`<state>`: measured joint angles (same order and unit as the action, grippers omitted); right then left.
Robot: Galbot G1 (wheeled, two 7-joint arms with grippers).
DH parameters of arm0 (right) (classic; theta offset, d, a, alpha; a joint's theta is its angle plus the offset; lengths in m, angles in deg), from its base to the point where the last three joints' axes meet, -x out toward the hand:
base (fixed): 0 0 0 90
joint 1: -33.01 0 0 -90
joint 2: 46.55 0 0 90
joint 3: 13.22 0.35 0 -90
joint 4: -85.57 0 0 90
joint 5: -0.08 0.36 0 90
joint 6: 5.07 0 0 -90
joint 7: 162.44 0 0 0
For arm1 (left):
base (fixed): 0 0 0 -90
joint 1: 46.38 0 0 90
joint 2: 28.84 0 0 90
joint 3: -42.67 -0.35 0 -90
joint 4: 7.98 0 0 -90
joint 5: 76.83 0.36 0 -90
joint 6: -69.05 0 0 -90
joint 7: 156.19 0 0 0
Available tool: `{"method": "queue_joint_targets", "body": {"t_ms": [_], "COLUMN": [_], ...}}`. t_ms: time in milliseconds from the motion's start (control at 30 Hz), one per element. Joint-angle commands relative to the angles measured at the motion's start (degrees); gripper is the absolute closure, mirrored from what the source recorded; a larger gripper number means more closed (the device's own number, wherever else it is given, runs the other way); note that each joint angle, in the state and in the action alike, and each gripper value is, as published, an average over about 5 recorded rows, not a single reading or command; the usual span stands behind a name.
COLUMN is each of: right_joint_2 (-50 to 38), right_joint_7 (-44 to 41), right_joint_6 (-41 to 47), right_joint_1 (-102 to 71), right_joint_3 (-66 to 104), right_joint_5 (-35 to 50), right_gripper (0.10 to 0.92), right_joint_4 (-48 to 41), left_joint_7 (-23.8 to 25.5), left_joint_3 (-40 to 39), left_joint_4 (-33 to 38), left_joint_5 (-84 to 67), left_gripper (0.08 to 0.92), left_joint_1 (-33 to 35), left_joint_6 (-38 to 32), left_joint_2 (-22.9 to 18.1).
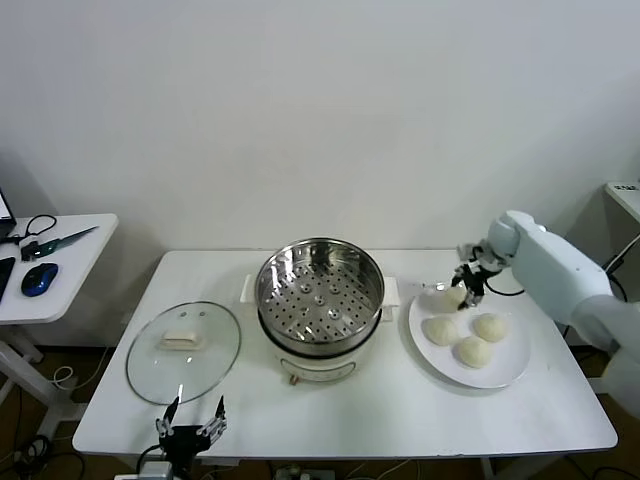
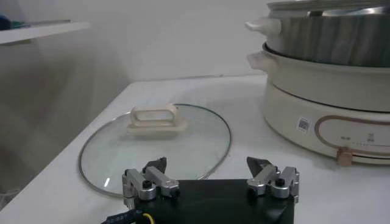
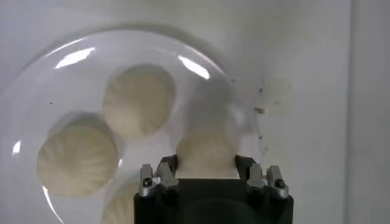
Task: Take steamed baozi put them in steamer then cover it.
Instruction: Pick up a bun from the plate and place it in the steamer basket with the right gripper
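The steel steamer (image 1: 320, 300) with its perforated tray stands mid-table, with nothing on the tray. My right gripper (image 1: 462, 287) is shut on one baozi (image 3: 206, 155) and holds it above the far-left rim of the white plate (image 1: 508, 372). Three more baozi (image 1: 472, 351) lie on that plate; they also show in the right wrist view (image 3: 139, 99). The glass cover (image 1: 184, 351) with its cream handle lies flat on the table left of the steamer, also in the left wrist view (image 2: 155, 146). My left gripper (image 1: 191, 424) is open and empty at the table's front edge, just short of the cover.
A side table (image 1: 60, 262) at far left carries a blue mouse (image 1: 38, 278) and cables. The steamer's white base (image 2: 329, 115) rises close on the left gripper's side. Another white surface edge (image 1: 625, 195) shows at far right.
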<state>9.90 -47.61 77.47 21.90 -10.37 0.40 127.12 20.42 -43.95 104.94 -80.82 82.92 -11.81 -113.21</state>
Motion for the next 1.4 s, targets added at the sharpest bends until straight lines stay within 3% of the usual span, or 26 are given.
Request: {"method": "queue_joint_targets", "body": {"t_ms": [33, 167, 333, 733, 1400], "right_joint_2": [0.20, 4.94, 11.02, 21.76, 26.69], "right_joint_7": [0.92, 3.65, 6.49, 9.37, 11.87], "right_joint_6": [-9.34, -20.00, -29.38, -39.14, -42.51], "right_joint_1": [32.24, 38.42, 34.51, 14.79, 4.24], "right_joint_3": [-27.95, -31.66, -30.08, -20.36, -10.57], "right_joint_5": [19.77, 19.50, 10.48, -14.11, -25.33], "right_gripper": [0.381, 0.381, 0.380, 0.380, 0.380], "right_joint_4": [22.25, 30.08, 33.04, 14.87, -0.75], "left_joint_7": [-0.34, -0.63, -0.73, -1.16, -1.69], "left_joint_3": [-0.29, -0.67, -0.80, -0.68, -0.86], "left_joint_4": [-0.20, -0.12, 0.02, -0.21, -1.78], "left_joint_5": [0.33, 0.50, 0.62, 0.52, 0.19], "left_gripper": [0.177, 0.177, 0.177, 0.177, 0.177], "left_joint_1": [0.14, 0.33, 0.51, 0.79, 0.18], "left_joint_6": [-0.10, -0.14, -0.24, -0.92, -1.80], "left_joint_2": [0.15, 0.00, -0.11, 0.00, -0.10]}}
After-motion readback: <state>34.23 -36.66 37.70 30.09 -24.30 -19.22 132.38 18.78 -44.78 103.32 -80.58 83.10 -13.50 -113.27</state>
